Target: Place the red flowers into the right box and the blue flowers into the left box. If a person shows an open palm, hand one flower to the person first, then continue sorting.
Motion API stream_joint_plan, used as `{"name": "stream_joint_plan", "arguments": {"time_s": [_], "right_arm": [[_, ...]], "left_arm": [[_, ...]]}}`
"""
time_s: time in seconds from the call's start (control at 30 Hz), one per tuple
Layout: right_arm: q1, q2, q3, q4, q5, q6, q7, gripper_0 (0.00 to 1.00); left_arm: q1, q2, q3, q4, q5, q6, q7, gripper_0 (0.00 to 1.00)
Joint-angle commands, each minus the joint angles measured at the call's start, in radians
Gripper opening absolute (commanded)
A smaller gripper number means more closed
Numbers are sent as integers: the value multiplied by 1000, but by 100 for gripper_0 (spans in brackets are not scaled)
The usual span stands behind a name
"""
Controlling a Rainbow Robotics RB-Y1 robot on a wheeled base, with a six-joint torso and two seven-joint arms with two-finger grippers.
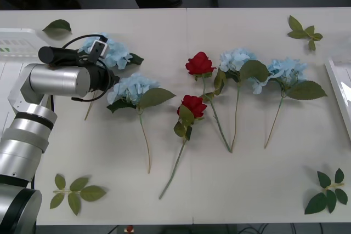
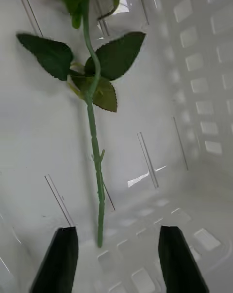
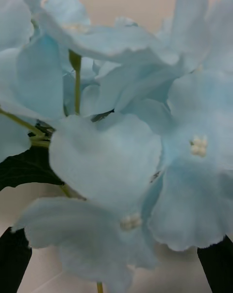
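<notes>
The left gripper (image 3: 116,268) is hanging with fingers spread wide over a blue flower (image 1: 131,87) lying on the table (image 1: 247,190) — gripping nothing. The right gripper (image 2: 118,259) is sitting open too, inside the right box (image 2: 194,103), with a red rose (image 2: 94,128) lying loose on the floor of that box.

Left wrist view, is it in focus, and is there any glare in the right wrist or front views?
Left wrist view: the blue flower is so close its petals look soft. Right wrist view: bright glints on the right box floor ribs, while the red flower stem stays sharp. Front view: even light and faint shadows on the table.
</notes>
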Motion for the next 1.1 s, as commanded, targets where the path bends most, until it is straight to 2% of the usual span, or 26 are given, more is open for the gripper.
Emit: {"name": "stream_joint_plan", "arguments": {"time_s": [0.03,0.2,0.43,0.47,0.53,0.57,0.63,0.97,1.1], "right_arm": [[-4,-44,-24,-47,-42,31,8,100],[-4,-44,-46,-170,-121,146,28,100],[-4,2,-90,-354,-278,305,25,100],[-4,15,-95,-380,-296,324,21,100],[-4,34,-95,-414,-316,347,10,100],[-4,46,-93,-436,-329,357,-11,100],[-4,69,-82,-463,-358,368,-56,100],[-4,126,76,-517,-414,336,-260,100],[-4,144,158,-514,-385,287,-324,100]], "left_arm": [[-28,4,9,-13,-10,-9,42,88],[-25,4,7,5,-13,-9,39,78],[-16,4,6,56,-15,-70,31,74],[-14,4,6,65,-13,-83,30,70],[-14,4,6,68,-15,-87,27,47],[-12,4,6,68,-13,-87,25,28],[-14,4,6,68,-8,-86,25,0],[-12,4,13,50,13,-83,31,0],[-9,10,56,-42,18,40,31,0]]}}
